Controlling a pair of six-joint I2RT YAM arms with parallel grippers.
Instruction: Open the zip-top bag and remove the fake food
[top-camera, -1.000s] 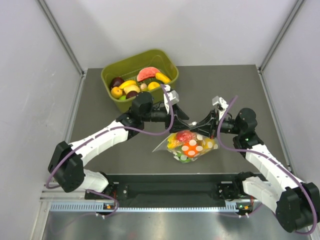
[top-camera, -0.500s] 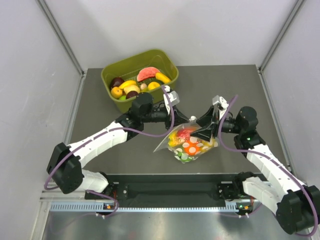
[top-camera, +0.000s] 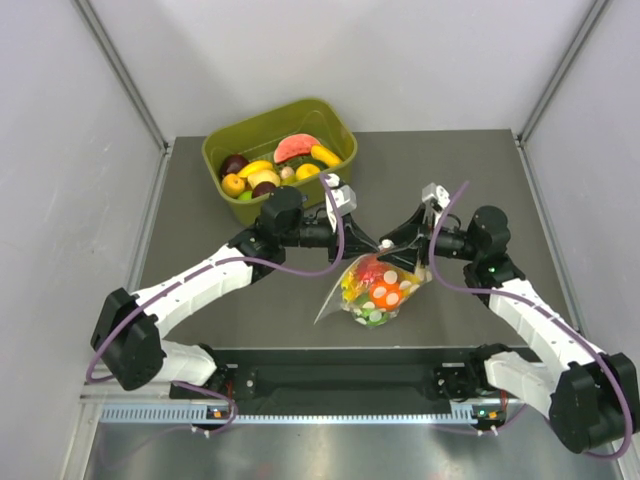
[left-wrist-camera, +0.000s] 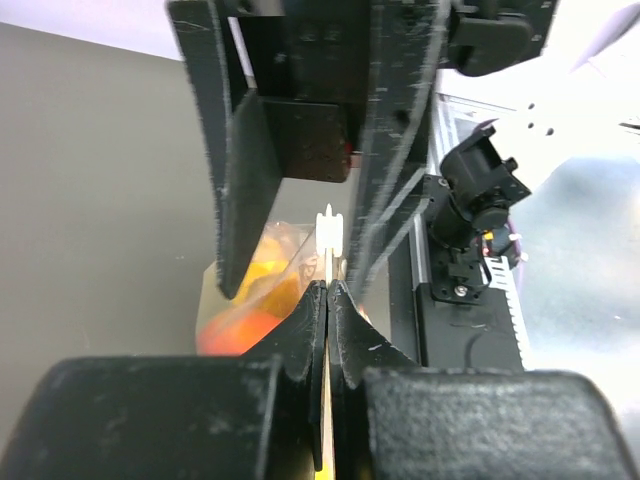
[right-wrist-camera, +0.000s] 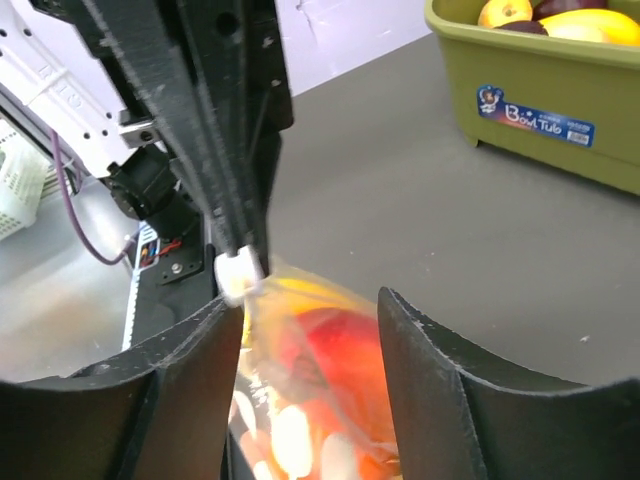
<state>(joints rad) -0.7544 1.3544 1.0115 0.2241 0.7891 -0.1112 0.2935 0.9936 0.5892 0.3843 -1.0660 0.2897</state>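
The left gripper (left-wrist-camera: 327, 295) is clenched on the top edge of the bag (top-camera: 380, 290). The right gripper (right-wrist-camera: 310, 300) has its fingers apart on both sides of the white slider (left-wrist-camera: 328, 230), so I think it should close squarely on it and pull along the strip. The bag, with the toy fruits (top-camera: 372, 272) inside, hangs just below both grippers, nearer and to the right of the green tub (top-camera: 260, 121).

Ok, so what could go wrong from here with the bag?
The left gripper pinches only a thin strip of the zip-top bag, and the fake food weighs it down, so it may slip free. The right gripper is open around the white slider, close beside the left gripper; closing could miss the slider or bump the other gripper.
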